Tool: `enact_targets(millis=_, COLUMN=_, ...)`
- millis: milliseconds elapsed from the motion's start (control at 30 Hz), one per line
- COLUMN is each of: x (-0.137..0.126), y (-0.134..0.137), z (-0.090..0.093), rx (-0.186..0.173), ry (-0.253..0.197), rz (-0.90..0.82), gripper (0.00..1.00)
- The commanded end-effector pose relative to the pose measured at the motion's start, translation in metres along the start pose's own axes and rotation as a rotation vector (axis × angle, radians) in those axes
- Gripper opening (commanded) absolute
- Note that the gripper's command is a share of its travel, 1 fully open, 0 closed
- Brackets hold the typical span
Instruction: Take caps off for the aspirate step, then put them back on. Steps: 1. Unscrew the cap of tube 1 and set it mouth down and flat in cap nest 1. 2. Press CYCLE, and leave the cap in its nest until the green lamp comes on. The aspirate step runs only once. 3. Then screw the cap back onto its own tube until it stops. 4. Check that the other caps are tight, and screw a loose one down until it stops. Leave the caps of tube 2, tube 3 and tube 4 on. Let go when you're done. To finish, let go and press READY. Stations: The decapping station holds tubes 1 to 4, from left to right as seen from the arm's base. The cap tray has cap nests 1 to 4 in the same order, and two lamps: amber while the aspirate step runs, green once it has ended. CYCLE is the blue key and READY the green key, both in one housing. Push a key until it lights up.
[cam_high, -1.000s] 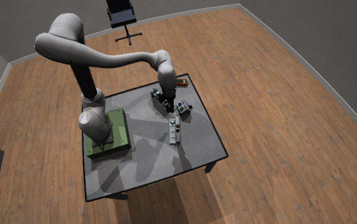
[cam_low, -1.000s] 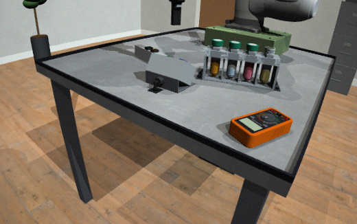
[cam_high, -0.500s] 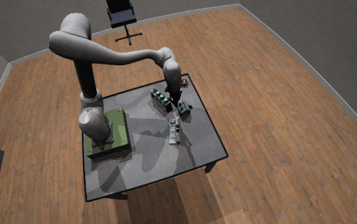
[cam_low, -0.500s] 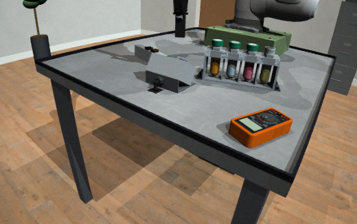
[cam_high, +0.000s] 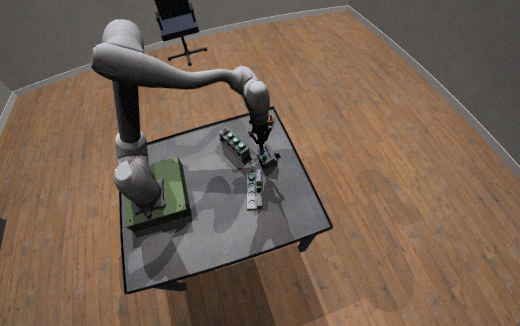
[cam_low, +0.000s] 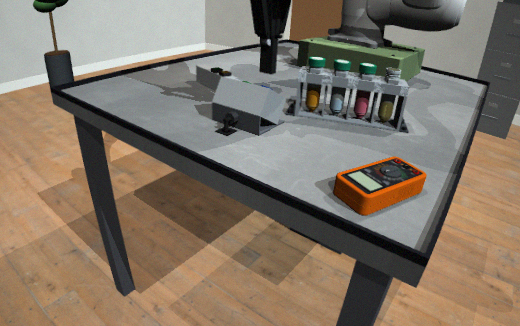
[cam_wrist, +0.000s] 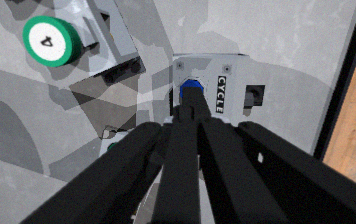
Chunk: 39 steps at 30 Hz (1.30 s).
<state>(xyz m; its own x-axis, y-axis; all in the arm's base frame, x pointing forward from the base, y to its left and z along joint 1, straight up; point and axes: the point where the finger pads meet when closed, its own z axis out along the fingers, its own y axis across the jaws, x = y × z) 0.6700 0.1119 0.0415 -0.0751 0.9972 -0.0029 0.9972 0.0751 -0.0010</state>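
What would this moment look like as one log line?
step: press CYCLE | end effector: shut, empty, at blue key | tube 1: uncapped

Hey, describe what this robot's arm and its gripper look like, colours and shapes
The arm is smooth light grey, with thick rounded tube links and bulbous joints, and no loose cables showing. The gripper is matte black, with long, bar-like fingers. No markings are legible on either.

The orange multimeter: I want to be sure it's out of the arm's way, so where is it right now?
In the exterior view the orange multimeter lies flat near the table's front corner, well in front of the tube rack and apart from the gripper.
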Motion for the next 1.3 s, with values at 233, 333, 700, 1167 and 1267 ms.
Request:
enact_targets(millis=233, x=0.000, y=0.001, z=0.017, rx=-0.001, ry=0.000, rz=0.001, gripper=0.10)
enact_targets(millis=333, x=0.000, y=0.001, z=0.017, rx=-0.001, ry=0.000, rz=0.001, gripper=0.10)
enact_targets(millis=700, x=0.000, y=0.001, z=0.019, rx=-0.001, ry=0.000, rz=0.001, gripper=0.10)
enact_targets(millis=1167, x=0.000, y=0.001, z=0.023, rx=-0.001, ry=0.000, rz=0.001, gripper=0.10)
enact_targets(millis=1267, x=0.000, y=0.001, z=0.024, rx=-0.001, ry=0.000, rz=0.001, gripper=0.10)
